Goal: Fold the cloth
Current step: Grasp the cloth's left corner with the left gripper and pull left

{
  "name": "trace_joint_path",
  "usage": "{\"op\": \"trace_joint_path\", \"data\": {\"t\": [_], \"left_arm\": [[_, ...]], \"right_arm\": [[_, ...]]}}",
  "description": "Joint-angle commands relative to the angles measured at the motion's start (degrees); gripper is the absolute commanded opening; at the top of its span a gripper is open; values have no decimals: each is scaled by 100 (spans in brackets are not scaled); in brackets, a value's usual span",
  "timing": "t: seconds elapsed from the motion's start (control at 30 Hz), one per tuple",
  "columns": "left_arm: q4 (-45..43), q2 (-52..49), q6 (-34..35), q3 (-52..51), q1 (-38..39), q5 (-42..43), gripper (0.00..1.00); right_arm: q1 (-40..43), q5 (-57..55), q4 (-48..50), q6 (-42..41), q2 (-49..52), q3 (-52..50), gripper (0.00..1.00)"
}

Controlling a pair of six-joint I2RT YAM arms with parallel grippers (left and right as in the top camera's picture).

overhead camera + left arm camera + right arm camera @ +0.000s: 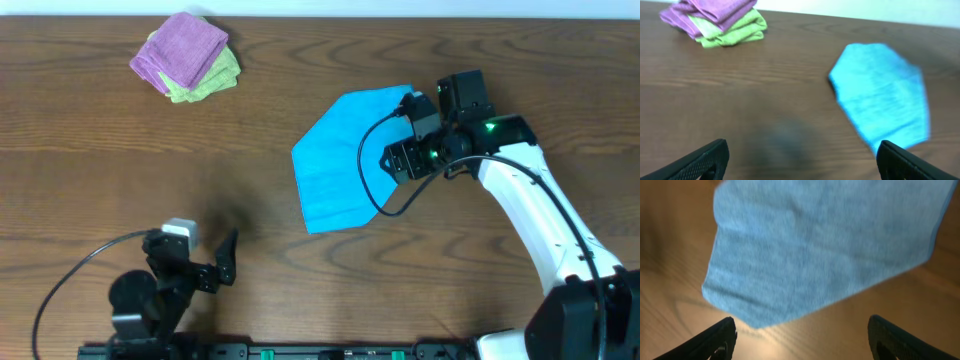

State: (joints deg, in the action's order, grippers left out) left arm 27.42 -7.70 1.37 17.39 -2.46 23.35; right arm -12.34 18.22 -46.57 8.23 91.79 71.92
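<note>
Nearest the lens, in both wrist views: dark fingertips at the bottom corners. Right fingers point(715, 340) spread wide, released, gripping nothing. Just past them lies the cloth point(825, 245), flat on the bench point(670, 280) and filling most of that view, terry texture plain to see. Left fingers point(705, 160) likewise parted and empty, hanging over bare wood, clear of the cloth. From the left wrist, only a low slanting look: blue shape to the right, a purple cloth point(715, 12) stacked on a yellow-green cloth point(740, 30) at the far left. From overhead, the whole layout at once. Lies right of the bench's middle as an uneven many-sided sheet, long axis on a diagonal from the near left end to the far right end, with a blunt corner jutting left. Sits partly beneath the right arm's wrist, a black cable point(361, 160) looping across its right half. Folded pair at the far left, well apart. Right fingers hard to make out there under the wrist; spread readable only from the wrist camera.
</note>
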Motion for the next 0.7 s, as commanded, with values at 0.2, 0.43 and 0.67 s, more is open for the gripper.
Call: {"op": "trace_joint_path", "data": {"t": [0.2, 0.43, 0.67], "left_arm": [[472, -3206, 1215, 2420, 26, 1961, 96], [83, -5031, 3359, 2551, 31, 2037, 96], [-514, -6789, 4120, 2549, 564, 2479, 95]], "right_arm": [[101, -328, 675, -1110, -142, 46, 83], [461, -343, 868, -1399, -627, 50, 87], [636, -339, 673, -1399, -756, 50, 88]]}}
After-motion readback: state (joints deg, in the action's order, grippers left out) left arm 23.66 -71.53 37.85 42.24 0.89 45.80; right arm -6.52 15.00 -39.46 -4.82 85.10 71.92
